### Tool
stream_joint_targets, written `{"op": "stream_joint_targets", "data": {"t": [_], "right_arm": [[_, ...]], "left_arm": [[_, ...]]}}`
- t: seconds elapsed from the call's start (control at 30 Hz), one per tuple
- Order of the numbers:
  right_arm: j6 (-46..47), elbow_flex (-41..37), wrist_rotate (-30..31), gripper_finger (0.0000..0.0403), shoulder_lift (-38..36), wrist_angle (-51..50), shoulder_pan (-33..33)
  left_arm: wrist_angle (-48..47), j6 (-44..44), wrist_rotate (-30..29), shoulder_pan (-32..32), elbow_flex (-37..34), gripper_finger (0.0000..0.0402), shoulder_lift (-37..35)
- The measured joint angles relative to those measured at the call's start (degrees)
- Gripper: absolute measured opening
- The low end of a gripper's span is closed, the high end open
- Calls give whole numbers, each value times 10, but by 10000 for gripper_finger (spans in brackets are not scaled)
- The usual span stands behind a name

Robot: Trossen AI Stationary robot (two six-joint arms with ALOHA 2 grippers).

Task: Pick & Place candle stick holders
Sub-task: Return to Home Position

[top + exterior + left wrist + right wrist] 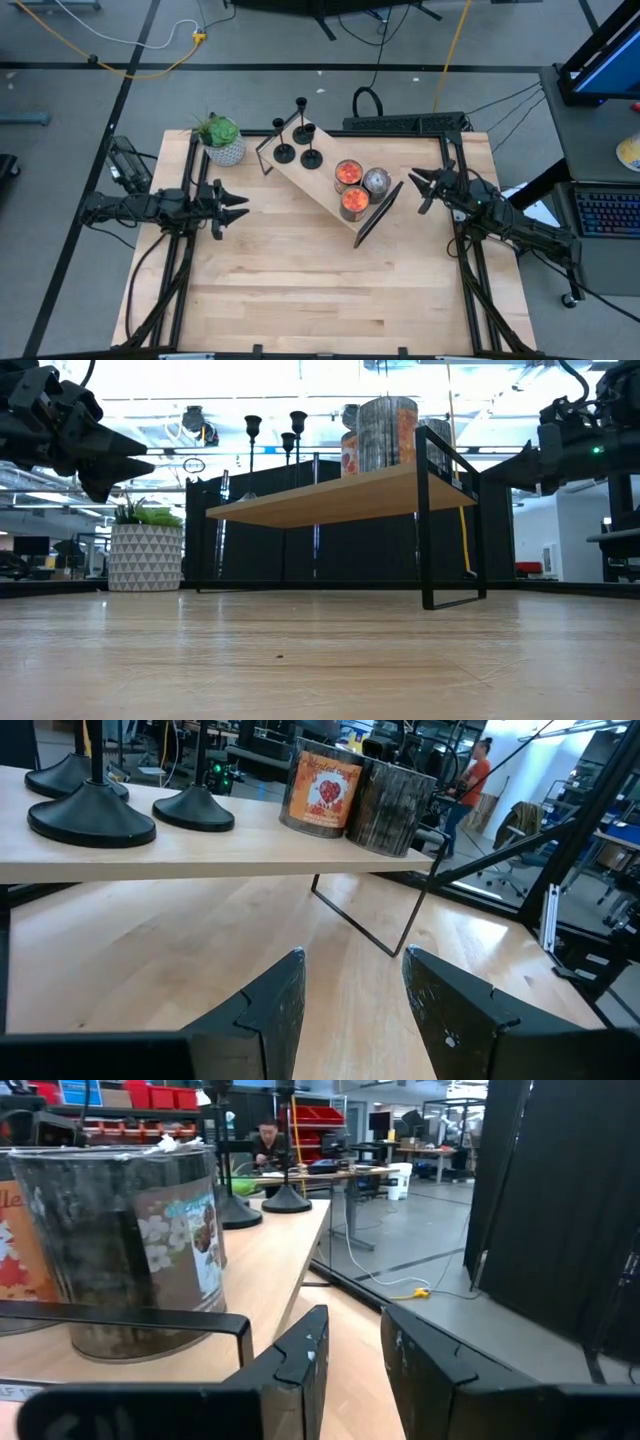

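Plainly black candle stick holders [311,158]; round bases, thin stems.

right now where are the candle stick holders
In the high view all three candle stick holders stand on the left end of the shelf, beside the potted plant, jar candles to their right.

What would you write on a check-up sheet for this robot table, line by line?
Surface: wooden table carrying a low shelf.
Job's things: three candle stick holders upright at one end of the shelf.
Clutter: three jars at the shelf's other end; potted plant beside the shelf.
Pincers: left pincer and right pincer both open, holding nothing, at the table's sides.
Cables: yellow cable on the floor beyond the table.
Surroundings: keyboard on a side desk; a person far off.
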Motion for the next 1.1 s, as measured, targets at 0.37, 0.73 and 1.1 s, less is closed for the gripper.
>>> {"op": "stream_joint_targets", "data": {"t": [0.37, 0.73, 1.1], "right_arm": [[0, 0, -1, 91, 0, 3, 0], [0, -4, 2, 91, 0, 77, 0], [0, -3, 0, 91, 0, 82, 0]], "left_arm": [[0, -28, 0, 0, 0, 177, 0], [0, -27, 0, 0, 0, 177, 0], [0, -27, 0, 0, 0, 177, 0]]}}
